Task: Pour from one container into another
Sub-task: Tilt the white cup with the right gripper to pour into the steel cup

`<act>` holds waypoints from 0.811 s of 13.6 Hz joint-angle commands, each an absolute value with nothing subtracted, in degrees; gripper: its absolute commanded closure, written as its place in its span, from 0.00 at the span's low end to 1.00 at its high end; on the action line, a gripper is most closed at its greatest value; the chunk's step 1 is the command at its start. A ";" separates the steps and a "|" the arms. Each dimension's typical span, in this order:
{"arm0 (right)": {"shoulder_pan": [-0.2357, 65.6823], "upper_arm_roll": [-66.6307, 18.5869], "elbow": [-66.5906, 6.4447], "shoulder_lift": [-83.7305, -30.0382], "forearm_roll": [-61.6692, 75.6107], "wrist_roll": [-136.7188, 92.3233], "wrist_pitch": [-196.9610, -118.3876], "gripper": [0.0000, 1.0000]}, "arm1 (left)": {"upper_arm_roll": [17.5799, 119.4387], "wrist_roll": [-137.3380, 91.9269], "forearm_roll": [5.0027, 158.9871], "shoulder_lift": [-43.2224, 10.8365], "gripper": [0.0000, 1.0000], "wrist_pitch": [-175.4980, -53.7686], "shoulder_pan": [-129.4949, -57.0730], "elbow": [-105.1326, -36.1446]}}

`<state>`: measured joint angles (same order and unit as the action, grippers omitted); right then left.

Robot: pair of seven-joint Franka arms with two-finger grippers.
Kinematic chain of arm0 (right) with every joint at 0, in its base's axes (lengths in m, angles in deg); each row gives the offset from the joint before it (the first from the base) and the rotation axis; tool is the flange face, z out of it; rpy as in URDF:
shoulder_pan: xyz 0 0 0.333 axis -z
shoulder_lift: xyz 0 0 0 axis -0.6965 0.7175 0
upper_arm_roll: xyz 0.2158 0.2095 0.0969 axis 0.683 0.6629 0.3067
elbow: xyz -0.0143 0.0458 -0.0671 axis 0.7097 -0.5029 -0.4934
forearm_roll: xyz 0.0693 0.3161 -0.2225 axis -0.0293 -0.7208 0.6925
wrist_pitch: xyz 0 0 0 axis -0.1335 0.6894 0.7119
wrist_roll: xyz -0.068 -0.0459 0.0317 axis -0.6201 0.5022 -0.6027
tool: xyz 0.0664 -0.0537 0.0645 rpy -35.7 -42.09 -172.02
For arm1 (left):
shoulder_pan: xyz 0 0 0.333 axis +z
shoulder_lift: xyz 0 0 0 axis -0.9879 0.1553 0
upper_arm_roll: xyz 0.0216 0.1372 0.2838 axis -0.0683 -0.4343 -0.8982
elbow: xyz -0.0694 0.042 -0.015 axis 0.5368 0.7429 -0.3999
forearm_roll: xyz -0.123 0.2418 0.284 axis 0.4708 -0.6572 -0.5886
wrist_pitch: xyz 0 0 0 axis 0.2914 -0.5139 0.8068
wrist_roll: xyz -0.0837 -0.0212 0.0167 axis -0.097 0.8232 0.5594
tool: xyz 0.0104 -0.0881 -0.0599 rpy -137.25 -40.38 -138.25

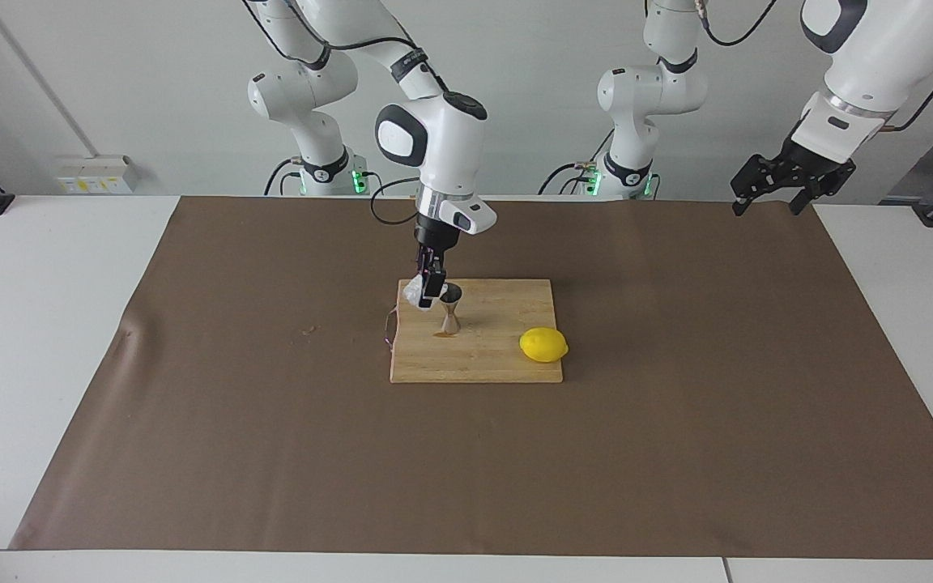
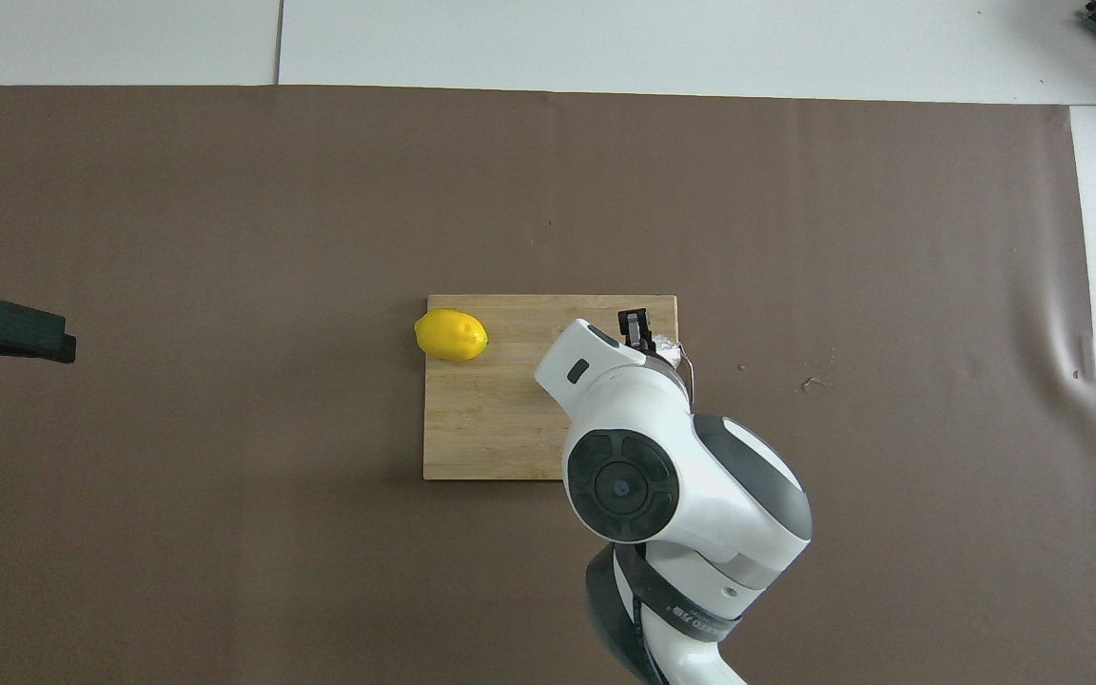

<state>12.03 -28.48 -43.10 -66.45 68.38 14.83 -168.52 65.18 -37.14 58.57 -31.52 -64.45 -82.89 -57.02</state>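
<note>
— So, what lies under it all?
— A brown mat [image 1: 677, 421] over the table, and on it a wooden cutting board [image 1: 499, 356].
— And the arms?
— The right gripper [image 1: 432, 293] hangs over the board's corner toward the right arm's end, fingers clamped on the crinkled cup [image 1: 415, 293], tilted at the rim of the steel jigger [image 1: 450, 311]. The left gripper [image 1: 768, 201] waits over the mat's edge at the left arm's end, jaws spread wide, holding nothing.
— Anything smaller?
— A lemon [image 1: 543, 345] at the board's edge toward the left arm's end. The jigger stands upright on the board.
</note>
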 commanded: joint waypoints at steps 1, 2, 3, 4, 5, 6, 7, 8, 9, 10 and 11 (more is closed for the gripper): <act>11.98 -28.23 -43.13 -66.34 71.13 13.22 -167.43 1.00 | 65.57 -37.27 57.65 -32.41 0.00 -63.70 -82.47 -57.42; 11.98 -28.23 -43.13 -66.34 71.83 13.22 -167.34 1.00 | 65.57 -37.27 57.65 -32.41 0.00 -63.79 -82.47 -57.42; 11.98 -28.23 -43.13 -66.34 72.97 13.31 -166.91 1.00 | 65.57 -37.27 57.65 -32.41 0.00 -63.79 -82.47 -57.42; 11.98 -28.15 -43.13 -66.34 73.24 13.31 -166.64 1.00 | 65.57 -37.27 57.65 -32.41 0.00 -63.79 -82.47 -57.42; 11.98 -28.15 -43.13 -66.34 73.24 13.31 -166.64 1.00 | 65.57 -37.27 57.65 -32.41 0.00 -63.79 -82.47 -57.42; 11.98 -28.15 -42.69 -66.34 73.33 13.48 -166.29 1.00 | 65.57 -37.27 57.65 -32.41 0.00 -63.79 -82.47 -57.42; 11.98 -28.15 -42.51 -66.34 73.85 13.49 -165.16 1.00 | 65.57 -37.27 57.65 -32.41 0.00 -63.79 -82.47 -57.42; 11.98 -28.06 -42.43 -66.34 74.29 13.49 -164.88 1.00 | 65.57 -37.27 57.65 -32.41 0.00 -63.79 -82.47 -57.42; 11.98 -27.71 -42.42 -66.34 74.47 13.49 -164.88 1.00 | 65.57 -37.27 57.65 -32.41 0.00 -63.79 -82.47 -57.42; 11.98 -27.53 -42.25 -66.34 74.74 13.57 -164.71 1.00 | 65.57 -37.27 57.65 -32.41 0.00 -63.70 -82.47 -57.42; 11.98 -27.44 -42.07 -66.34 74.91 13.49 -164.53 1.00 | 65.57 -37.27 57.65 -32.41 0.00 -63.79 -82.47 -57.42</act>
